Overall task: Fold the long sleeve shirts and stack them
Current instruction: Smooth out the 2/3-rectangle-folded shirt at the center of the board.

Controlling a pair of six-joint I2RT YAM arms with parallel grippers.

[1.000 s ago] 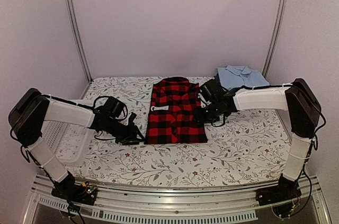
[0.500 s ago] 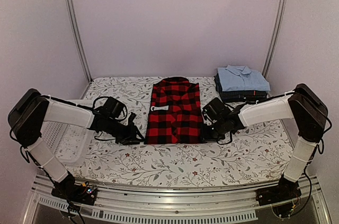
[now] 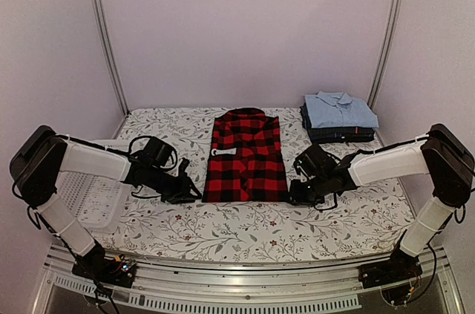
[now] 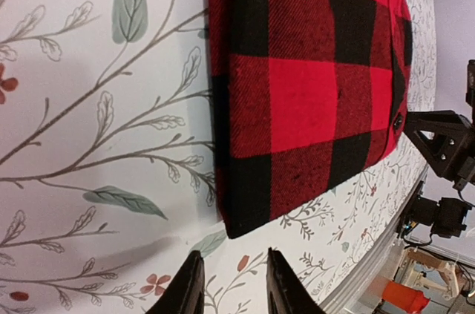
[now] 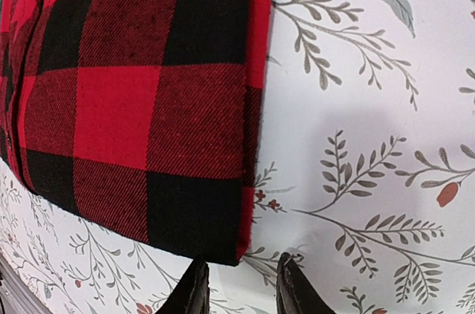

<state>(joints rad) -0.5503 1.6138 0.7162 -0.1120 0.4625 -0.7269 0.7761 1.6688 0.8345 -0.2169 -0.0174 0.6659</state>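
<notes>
Red-and-black checked shirt (image 3: 246,157) lies folded flat.

Red-and-black check shirt (image 3: 246,158), light blue shirt (image 3: 339,110), floral white tablecloth (image 3: 223,229)

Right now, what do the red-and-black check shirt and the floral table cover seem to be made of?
Red-and-black check shirt: looks like brushed woven flannel, probably cotton, with a matte finish. Diagonal twill lines and fine fuzz show in both wrist views.
Floral table cover: a smooth, matte printed sheet with faint creases. It could be cloth or vinyl; the look leaves that open.
</notes>
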